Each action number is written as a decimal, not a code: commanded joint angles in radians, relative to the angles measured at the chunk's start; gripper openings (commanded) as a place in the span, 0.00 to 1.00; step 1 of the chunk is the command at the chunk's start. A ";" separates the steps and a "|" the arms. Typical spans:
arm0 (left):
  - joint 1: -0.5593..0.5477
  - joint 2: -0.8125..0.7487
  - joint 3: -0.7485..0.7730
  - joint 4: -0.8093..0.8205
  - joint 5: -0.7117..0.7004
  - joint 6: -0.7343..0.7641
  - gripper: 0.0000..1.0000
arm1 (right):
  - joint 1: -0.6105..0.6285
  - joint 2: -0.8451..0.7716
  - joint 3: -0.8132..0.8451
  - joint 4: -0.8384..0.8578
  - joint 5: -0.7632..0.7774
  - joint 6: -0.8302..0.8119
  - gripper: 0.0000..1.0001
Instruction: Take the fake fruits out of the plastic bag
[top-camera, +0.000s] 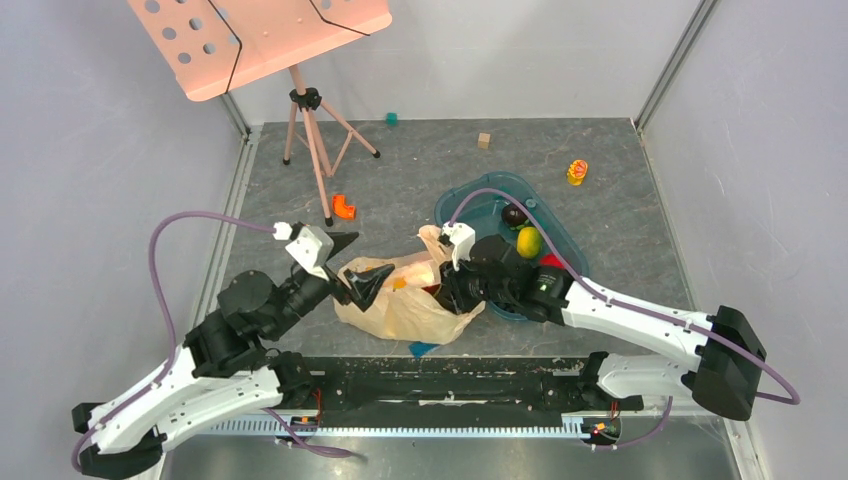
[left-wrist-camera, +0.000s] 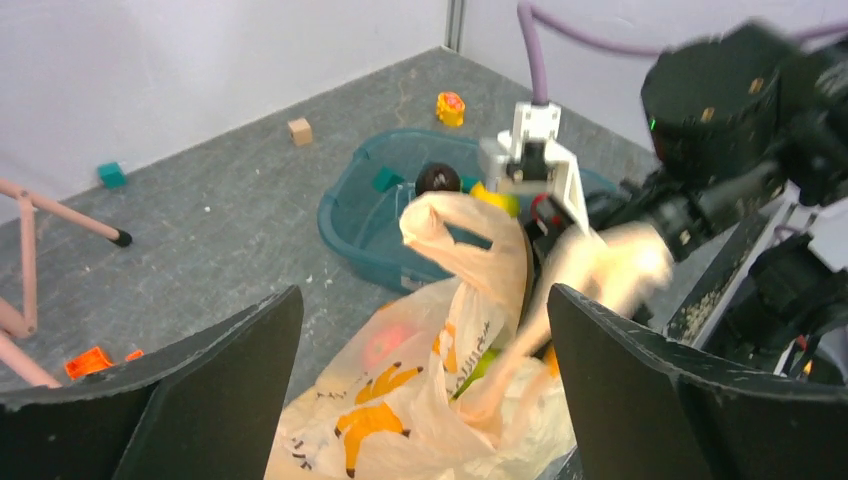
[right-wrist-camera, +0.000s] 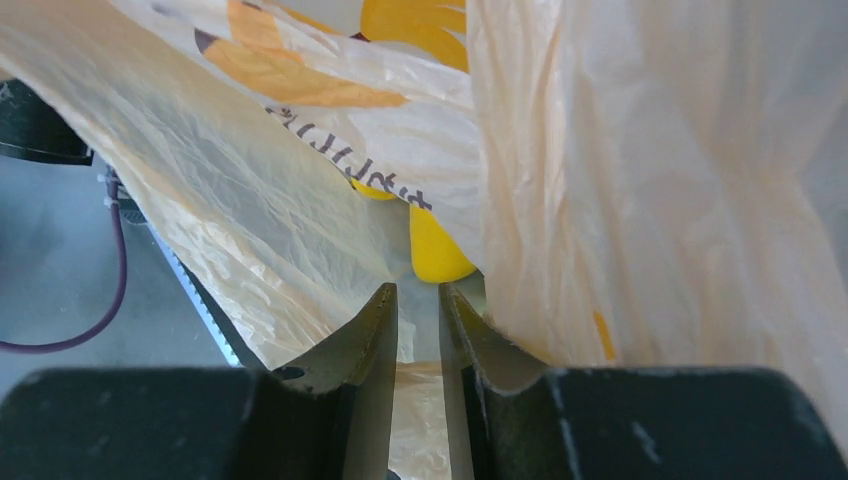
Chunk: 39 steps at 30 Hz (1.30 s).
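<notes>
The plastic bag (top-camera: 400, 305) lies crumpled between my arms, its mouth toward the teal tray (top-camera: 480, 200). My left gripper (top-camera: 372, 253) is wide open and empty well above the bag's left side; the bag (left-wrist-camera: 400, 400) is seen beyond its fingertips (left-wrist-camera: 220, 380). Something green (left-wrist-camera: 488, 362) and a reddish shape (left-wrist-camera: 388, 345) show inside the bag. My right gripper (top-camera: 445, 290) is in the bag's mouth. Its jaws (right-wrist-camera: 417, 290) are nearly together with bag film (right-wrist-camera: 650, 150) in the narrow gap, and a yellow fruit (right-wrist-camera: 435, 255) lies just beyond the tips.
The tray holds a yellow lemon (top-camera: 528, 241), a red fruit (top-camera: 550, 262) and a dark plum (top-camera: 514, 214). A pink music stand (top-camera: 305, 110) stands at the back left. An orange piece (top-camera: 344, 206), a teal cube (top-camera: 391, 118), a wooden cube (top-camera: 484, 140) and a yellow toy (top-camera: 577, 171) lie on the floor.
</notes>
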 joint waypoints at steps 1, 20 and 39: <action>0.002 0.075 0.185 -0.080 -0.045 -0.049 0.99 | -0.001 -0.024 -0.024 0.109 0.020 0.043 0.24; 0.000 0.654 0.557 -0.284 0.230 -0.245 0.02 | -0.001 -0.120 -0.136 0.251 0.124 0.202 0.17; -0.035 0.724 0.357 -0.310 0.154 -0.322 0.02 | -0.006 -0.193 -0.212 0.285 0.208 0.267 0.15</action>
